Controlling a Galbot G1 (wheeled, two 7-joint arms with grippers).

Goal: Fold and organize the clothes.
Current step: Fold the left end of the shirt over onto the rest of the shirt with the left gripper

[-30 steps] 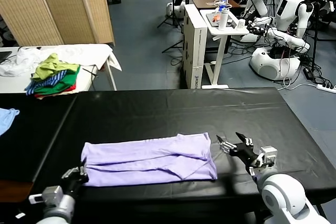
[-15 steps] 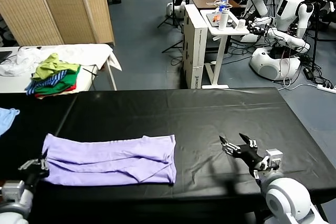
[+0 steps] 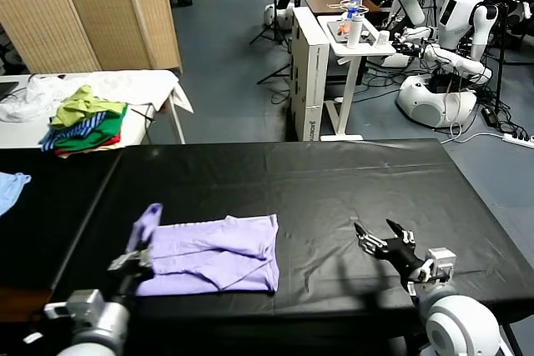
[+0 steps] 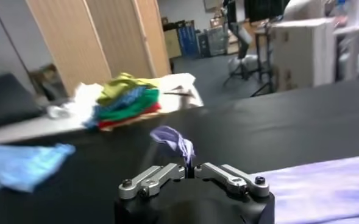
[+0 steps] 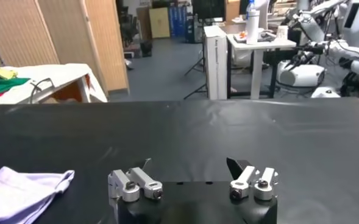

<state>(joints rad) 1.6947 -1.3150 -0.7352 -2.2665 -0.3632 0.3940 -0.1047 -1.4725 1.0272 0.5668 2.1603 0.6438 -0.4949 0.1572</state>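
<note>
I am part-way through a fold of the lavender T-shirt (image 3: 213, 249). My left gripper (image 3: 133, 258) is pinched shut on the shirt's left end, holding a tuft of thin cloth up off the black table (image 3: 275, 174) while the rest lies flat. As I judge it, the next move is to carry this lifted end rightward over the flat part, lay it so the edges meet, then let go without dragging the layers askew.

The shirt sits on the near half of the table, left of centre. It is already narrowed into a band, with overlapping folded layers and a diagonal crease near its right end; no print shows on this face. From my left wrist, the pinched tip (image 4: 174, 140) stands up just above my fingers, soft and limp.

Well apart to the right, my right gripper (image 3: 385, 244) hovers well above bare tabletop, jaws spread wide and holding nothing.
</note>
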